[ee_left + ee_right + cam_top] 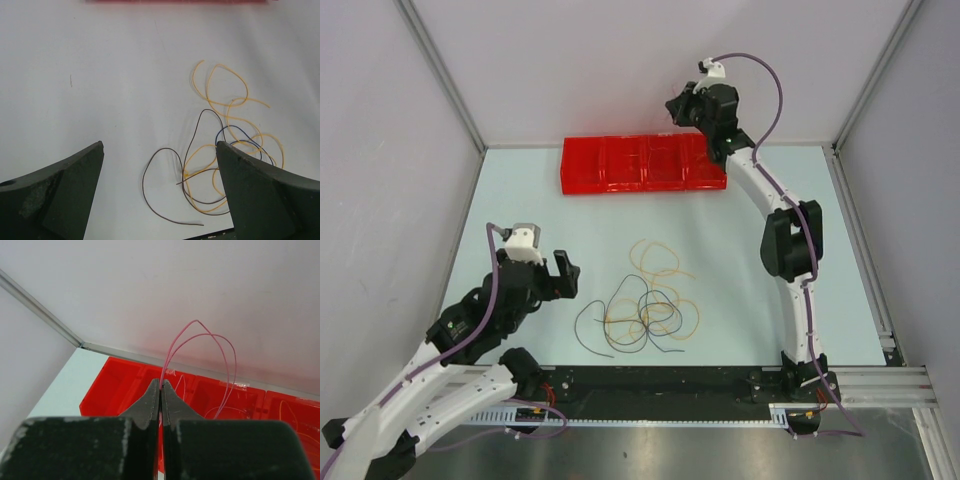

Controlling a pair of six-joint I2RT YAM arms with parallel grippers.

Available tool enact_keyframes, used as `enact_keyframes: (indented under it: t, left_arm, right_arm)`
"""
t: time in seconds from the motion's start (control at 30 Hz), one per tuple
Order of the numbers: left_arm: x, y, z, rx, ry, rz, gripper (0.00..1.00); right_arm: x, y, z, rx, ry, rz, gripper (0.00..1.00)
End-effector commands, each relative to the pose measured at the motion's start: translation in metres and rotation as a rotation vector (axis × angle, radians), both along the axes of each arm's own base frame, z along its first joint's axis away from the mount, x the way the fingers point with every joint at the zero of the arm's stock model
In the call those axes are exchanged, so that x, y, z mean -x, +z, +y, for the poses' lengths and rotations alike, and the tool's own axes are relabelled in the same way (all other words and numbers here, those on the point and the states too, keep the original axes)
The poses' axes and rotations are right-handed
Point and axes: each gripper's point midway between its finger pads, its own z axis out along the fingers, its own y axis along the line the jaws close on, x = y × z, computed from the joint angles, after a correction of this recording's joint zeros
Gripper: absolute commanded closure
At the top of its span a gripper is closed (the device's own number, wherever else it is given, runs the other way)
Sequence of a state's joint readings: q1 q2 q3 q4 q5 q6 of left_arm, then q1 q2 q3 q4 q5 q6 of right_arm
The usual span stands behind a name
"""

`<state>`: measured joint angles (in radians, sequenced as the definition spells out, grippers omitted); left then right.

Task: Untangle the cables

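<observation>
Top view first: the red tray (645,165) sits upper middle against the back wall, split into compartments side by side. Can't make out what's in them from up here. The tangled cables (650,305) are lower middle on the pale tabletop (540,200), orange and dark loops all over each other. The left pincer (548,268) is at lower left, just left of the pile, arm bent low, jaws spread wide. The right arm reaches way up the right side of the frame, with the right pincer (682,105) raised above the tray's right end.

Left wrist view: the left pincer (160,147) is wide open with nothing in it, one finger in each bottom corner. The cables (220,125) lie centre right, partly hidden behind the right finger. The tray (180,1) is a red strip along the top edge.

Right wrist view: the right pincer (161,385) is clenched tight on a pink wire (200,335) that arcs up and droops to the right. The tray (125,385) is below it, with thin wires faintly visible in the compartments, including a yellow wire (295,415) at far right.
</observation>
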<state>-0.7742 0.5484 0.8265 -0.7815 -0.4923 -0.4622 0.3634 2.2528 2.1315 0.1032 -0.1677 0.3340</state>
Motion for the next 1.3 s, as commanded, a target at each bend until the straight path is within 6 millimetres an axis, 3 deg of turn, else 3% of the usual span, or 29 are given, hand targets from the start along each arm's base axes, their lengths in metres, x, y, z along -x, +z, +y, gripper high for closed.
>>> enact_keyframes:
  t: [0.0,0.33,0.57,0.8,0.93,1.1,1.27]
  left_arm:
    - [-0.002,0.006,0.000,0.017,-0.003,-0.027,0.01]
    - [-0.001,0.008,0.000,0.022,-0.003,-0.033,0.01]
    - [-0.001,0.008,0.000,0.023,-0.005,-0.033,0.01]
    - [0.000,0.008,0.000,0.024,-0.005,-0.035,0.01]
    - [0.000,0.008,0.001,0.024,-0.003,-0.035,0.01]
    - [0.000,0.009,0.002,0.028,-0.001,-0.038,0.01]
    - [0.000,0.009,0.002,0.025,0.000,-0.037,0.01]
  right_arm:
    - [-0.002,0.003,0.002,0.038,-0.023,-0.033,1.00]
    - [-0.016,-0.072,0.010,0.059,-0.016,0.101,1.00]
    - [-0.015,-0.098,0.014,0.060,-0.005,0.153,1.00]
    - [-0.009,-0.104,0.014,0.087,-0.010,0.162,1.00]
    - [-0.013,-0.102,0.003,0.106,-0.050,0.163,1.00]
    - [-0.019,-0.072,-0.021,0.026,-0.075,0.146,1.00]
    - [-0.015,-0.038,-0.026,0.022,-0.075,0.094,1.00]
